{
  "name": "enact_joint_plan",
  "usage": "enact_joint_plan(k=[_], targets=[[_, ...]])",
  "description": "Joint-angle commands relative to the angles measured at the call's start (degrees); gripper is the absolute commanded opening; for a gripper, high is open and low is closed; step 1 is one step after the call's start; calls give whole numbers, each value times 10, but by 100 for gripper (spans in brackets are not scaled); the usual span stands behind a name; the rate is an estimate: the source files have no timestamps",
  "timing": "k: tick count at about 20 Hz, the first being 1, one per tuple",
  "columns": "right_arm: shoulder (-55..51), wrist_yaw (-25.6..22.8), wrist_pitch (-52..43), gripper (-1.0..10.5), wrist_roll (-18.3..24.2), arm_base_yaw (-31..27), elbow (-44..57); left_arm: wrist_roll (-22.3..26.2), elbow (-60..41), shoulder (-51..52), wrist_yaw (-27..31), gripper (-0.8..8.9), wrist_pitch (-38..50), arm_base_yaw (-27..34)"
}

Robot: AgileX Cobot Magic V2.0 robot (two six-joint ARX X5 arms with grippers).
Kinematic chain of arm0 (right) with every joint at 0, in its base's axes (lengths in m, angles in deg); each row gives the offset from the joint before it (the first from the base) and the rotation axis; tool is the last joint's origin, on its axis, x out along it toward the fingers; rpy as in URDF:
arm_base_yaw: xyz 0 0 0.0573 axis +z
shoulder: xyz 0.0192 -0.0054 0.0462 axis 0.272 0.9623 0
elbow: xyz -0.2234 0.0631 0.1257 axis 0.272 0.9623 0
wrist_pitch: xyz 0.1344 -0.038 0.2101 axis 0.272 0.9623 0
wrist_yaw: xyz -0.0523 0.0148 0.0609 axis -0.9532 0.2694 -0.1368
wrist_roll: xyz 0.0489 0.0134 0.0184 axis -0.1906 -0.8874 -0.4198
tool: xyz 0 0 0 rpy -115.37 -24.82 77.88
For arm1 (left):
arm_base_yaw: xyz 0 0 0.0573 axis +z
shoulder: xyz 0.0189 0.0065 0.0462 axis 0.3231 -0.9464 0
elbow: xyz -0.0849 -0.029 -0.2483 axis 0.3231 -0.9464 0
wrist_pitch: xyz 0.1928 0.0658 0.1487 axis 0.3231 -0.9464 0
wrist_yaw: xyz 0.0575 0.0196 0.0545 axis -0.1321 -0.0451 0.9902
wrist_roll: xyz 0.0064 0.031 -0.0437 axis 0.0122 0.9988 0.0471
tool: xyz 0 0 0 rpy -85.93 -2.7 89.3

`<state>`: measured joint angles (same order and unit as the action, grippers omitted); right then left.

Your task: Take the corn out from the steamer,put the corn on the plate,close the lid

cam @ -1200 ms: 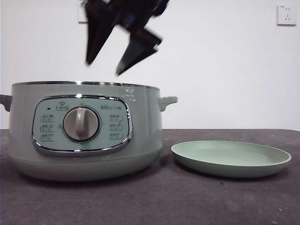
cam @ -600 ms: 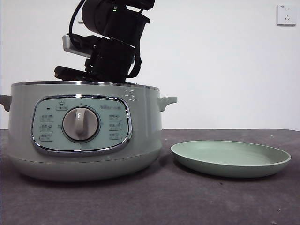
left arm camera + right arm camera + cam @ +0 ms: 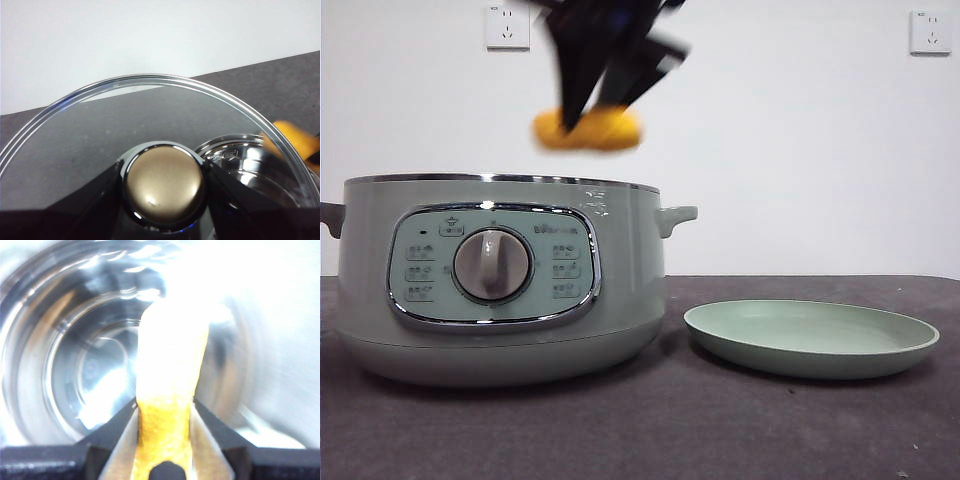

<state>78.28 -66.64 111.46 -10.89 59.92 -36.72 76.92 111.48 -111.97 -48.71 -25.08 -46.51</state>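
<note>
Front view. We see the right gripper (image 3: 598, 112) entering from the top centre of the frame, blurred and dark, with the corn (image 3: 588, 130) pinched between its jaws. The corn hangs clear above the chrome rim of the steamer (image 3: 500, 280), which fills the left half of the frame and stands open. Half a second ago the arm reached down into the pot and no corn showed; now the cob is out and raised. The plate (image 3: 880, 358) lies bare at lower right, just beside the steamer, unmoved. Both rest on a dark grey table (image 3: 650, 430) before a white wall (image 3: 800, 140) carrying two sockets (image 3: 508, 26) at the upper left and upper right.

Left wrist view. We see the left gripper (image 3: 163, 186) closed on the round knob (image 3: 163, 186) of the lid (image 3: 100, 130), one jaw on each side. Through the glass, the steamer's shiny rim (image 3: 235, 155) and the corn (image 3: 295, 140) appear at the right edge.

Right wrist view. We see the corn (image 3: 172, 390) standing lengthwise up the centre of the frame, gripped at its lower end between the two jaws, with the steamer's bright metal interior (image 3: 75, 365) blurred behind it.
</note>
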Motion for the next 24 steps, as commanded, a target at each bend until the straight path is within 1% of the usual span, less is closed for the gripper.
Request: enact_joint_plan(k=[1,5,8,10,14,15,21,24], targets=[[-31,-4,73,-11,-26,-35,3,6,5,-15,-35,-9,48,0],[-54,-3,202,-12,-63,-116,7,1,5,-54,-85,-9,70,0],[-55,-3,200,-12,-72,-158,60,-3,5,-72,-105,-9,77,0],[-55,-3,160,-12,-73,-179,120,-6,5,-78,-116,-9,78,0],[-55,-2,-7,-11,-79,-191,276,-15,5,-80,-116,-9,79,0],[-55,-2,-39,-12,-80,-191,301,-15,5,-80,-115,-9,79,0],[-54,-2,-201,-11,-90,-188,408,-15,5,-80,-115,-9,82,0],[-53,-3,-235,0,-90,-189,435,-16,5,-80,-115,-9,81,0]])
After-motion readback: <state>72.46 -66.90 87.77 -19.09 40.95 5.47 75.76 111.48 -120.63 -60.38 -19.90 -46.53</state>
